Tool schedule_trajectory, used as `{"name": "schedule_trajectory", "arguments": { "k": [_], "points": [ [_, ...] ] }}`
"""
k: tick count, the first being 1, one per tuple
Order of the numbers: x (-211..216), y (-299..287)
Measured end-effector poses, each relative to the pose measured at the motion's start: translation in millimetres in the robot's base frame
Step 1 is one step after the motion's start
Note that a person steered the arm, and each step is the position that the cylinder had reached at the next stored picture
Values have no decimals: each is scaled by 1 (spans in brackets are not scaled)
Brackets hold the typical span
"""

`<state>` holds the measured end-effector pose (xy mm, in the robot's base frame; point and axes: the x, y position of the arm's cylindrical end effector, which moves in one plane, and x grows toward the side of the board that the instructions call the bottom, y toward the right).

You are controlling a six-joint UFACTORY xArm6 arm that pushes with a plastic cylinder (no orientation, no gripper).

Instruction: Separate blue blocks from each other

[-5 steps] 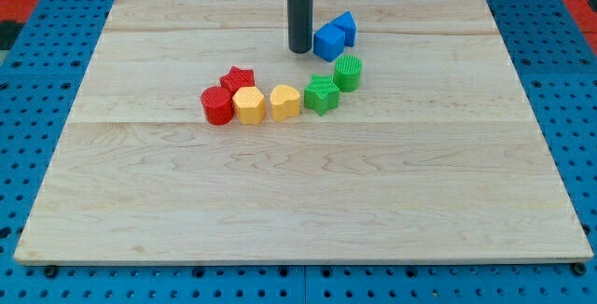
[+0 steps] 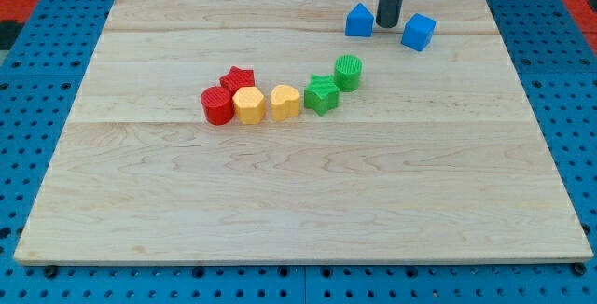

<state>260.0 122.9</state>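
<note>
Two blue blocks lie near the view's top right. A blue house-shaped block [image 2: 359, 20] sits left of my tip [image 2: 388, 23]. A blue cube [image 2: 419, 32] sits right of it. My tip stands between the two, close to both; a gap of board shows between the blocks. The dark rod rises out of the view's top.
A curved row lies left of centre on the wooden board [image 2: 298, 201]: red star [image 2: 239, 78], red cylinder [image 2: 217, 106], two yellow blocks [image 2: 249, 104] [image 2: 284, 102], green star [image 2: 322, 93], green cylinder [image 2: 348, 72]. Blue pegboard surrounds the board.
My tip moved right and up, from left of the touching blue pair to between them. The blue blocks moved up and apart; the cube went right.
</note>
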Motion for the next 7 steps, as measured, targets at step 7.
{"name": "schedule_trajectory", "arguments": {
  "k": [7],
  "points": [
    [-15, -102]
  ]
}}
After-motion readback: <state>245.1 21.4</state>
